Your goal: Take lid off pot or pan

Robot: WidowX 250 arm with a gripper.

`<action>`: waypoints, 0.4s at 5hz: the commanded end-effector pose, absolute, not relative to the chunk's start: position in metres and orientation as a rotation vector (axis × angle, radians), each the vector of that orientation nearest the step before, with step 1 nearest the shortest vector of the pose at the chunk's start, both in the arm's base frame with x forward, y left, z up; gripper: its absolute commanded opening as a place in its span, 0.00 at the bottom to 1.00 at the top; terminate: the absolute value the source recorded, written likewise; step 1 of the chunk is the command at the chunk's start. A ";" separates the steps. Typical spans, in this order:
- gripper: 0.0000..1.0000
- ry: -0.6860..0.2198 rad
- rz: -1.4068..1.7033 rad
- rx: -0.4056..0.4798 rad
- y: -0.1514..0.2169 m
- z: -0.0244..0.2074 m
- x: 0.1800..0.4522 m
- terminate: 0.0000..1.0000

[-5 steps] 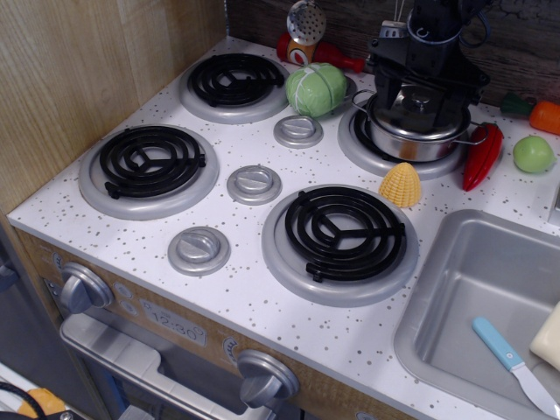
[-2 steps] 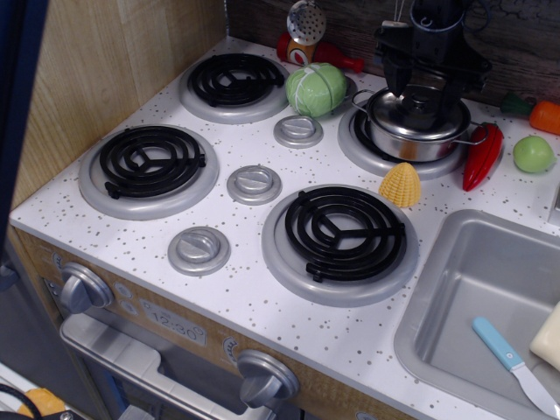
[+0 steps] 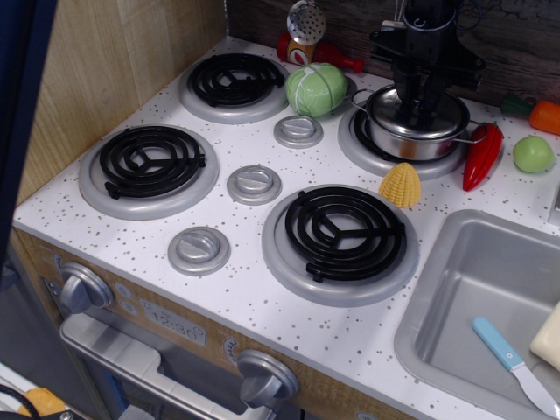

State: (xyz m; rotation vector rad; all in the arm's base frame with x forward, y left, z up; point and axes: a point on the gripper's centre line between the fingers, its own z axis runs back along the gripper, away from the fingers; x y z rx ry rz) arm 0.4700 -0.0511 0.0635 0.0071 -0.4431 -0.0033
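The shiny steel pot (image 3: 411, 145) sits on the back right burner (image 3: 353, 144), with a wire loop handle on each side. The domed steel lid (image 3: 388, 107) rests on the pot. My black gripper (image 3: 422, 107) comes down at a tilt over the lid's centre. Its two fingers (image 3: 409, 96) stand close together around the knob and hide it. The jaws look shut on the knob. The lid is level and seated on the pot's rim.
A green cabbage (image 3: 316, 88) lies left of the pot, a yellow corn piece (image 3: 401, 185) in front of it, and a red pepper (image 3: 482, 155) and green fruit (image 3: 533, 153) to the right. The sink (image 3: 455, 289) at front right holds a blue-handled knife (image 3: 512, 363). A wooden wall stands on the left.
The gripper has come down onto the lid, and its fingers have closed in from a wide spread to a narrow grip around the knob. The lid and pot have not moved.
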 end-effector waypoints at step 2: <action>0.00 -0.517 0.030 0.134 -0.067 0.125 0.463 0.00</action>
